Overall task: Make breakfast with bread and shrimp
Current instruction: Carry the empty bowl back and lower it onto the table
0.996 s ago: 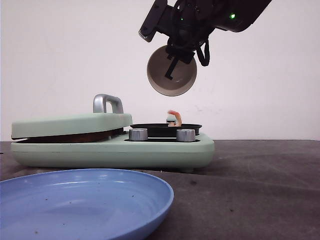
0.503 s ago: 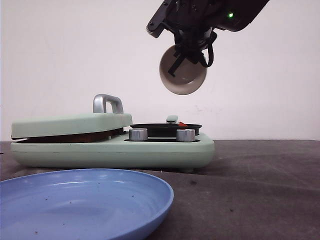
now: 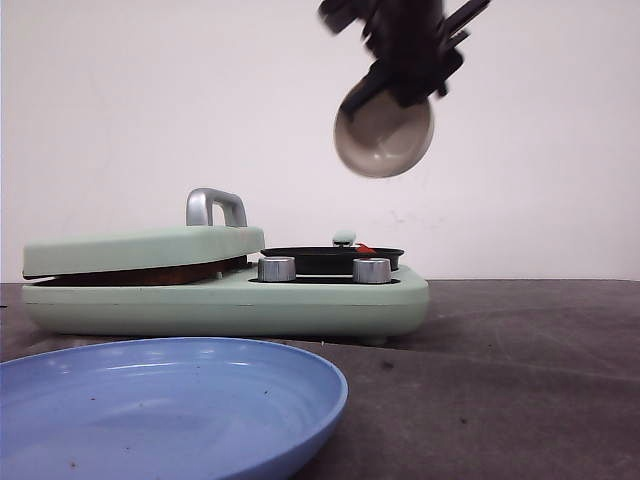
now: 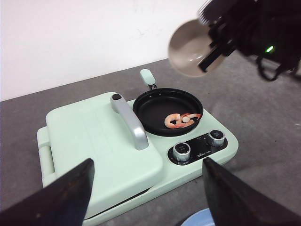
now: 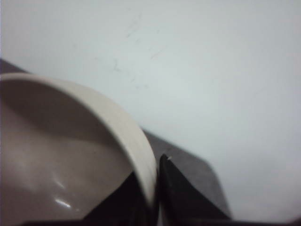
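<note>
Right gripper (image 3: 405, 85) clamped on tilted beige bowl (image 3: 384, 135); shrimp (image 4: 181, 120) in black pan (image 4: 155, 110), clear only from left wrist; left fingers (image 4: 66, 197) spread.

Right gripper (image 3: 400, 85) is hanging at the top center-right of the front view, motion-blurred, fingers pinching the rim of a beige bowl (image 3: 384, 135), one finger inside, one outside. Left gripper (image 4: 148, 188) is sitting at the bottom of its wrist view, fingers (image 4: 61, 197) spread wide, holding nothing.
</note>
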Tool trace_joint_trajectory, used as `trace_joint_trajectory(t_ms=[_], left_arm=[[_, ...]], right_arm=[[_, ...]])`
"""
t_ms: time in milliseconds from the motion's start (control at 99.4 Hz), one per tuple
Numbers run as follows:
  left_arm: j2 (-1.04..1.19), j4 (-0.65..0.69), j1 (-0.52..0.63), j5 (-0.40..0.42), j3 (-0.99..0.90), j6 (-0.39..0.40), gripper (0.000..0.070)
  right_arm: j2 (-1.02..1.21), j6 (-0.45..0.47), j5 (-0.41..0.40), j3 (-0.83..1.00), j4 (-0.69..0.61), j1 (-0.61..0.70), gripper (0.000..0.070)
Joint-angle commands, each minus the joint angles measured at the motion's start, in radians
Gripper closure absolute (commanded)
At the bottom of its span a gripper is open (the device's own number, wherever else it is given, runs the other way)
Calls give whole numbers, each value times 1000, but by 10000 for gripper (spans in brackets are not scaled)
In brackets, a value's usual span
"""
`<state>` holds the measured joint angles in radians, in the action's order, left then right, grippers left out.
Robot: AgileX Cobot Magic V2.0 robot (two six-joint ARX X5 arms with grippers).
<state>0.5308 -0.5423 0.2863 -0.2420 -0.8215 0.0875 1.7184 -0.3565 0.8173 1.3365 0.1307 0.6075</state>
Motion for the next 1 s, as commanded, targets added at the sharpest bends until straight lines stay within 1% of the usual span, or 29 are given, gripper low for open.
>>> trace_joint_trajectory(t_ms=[0,70,131,181,282,342,402,463,523,644,745,795,986], left_arm=[[3,10,3,-2,-5,8,307],[3,10,3,-2,-5,8,307],[3,10,3,-2,-5,8,307],[3,10,3,-2,-5,8,307],[4,10,3,-2,-5,8,307],[4,7,3,-2,-5,8,307],[4,4,3,-2,-5,8,307],[4,-4,3,-2,-5,8,307],[4,-13,3,-2,-5,9,307],[4,-22,3,-2,-5,5,307],[4,-14,3,-2,-5,-2,307],[4,-13,3,-2,-5,-2,307],[5,-12,3,-2,-5,-2,307]], right_arm=[[-24,190,-45,40,-146,-18,700],[-60,281,-119,56,-293,-53,700],[-88,350,-198,71,-407,-90,700],[-109,410,-283,75,-483,-127,700],[-138,515,-492,76,-607,-219,700],[-139,556,-613,76,-674,-278,700],[-138,570,-720,76,-750,-340,700],[-134,569,-794,76,-806,-393,700],[-129,559,-843,76,-840,-430,700],[-129,552,-907,75,-875,-492,700],[-121,550,-994,74,-902,-525,700],[-114,548,-1025,67,-902,-531,700],[-48,534,-1054,26,-893,-533,700]])
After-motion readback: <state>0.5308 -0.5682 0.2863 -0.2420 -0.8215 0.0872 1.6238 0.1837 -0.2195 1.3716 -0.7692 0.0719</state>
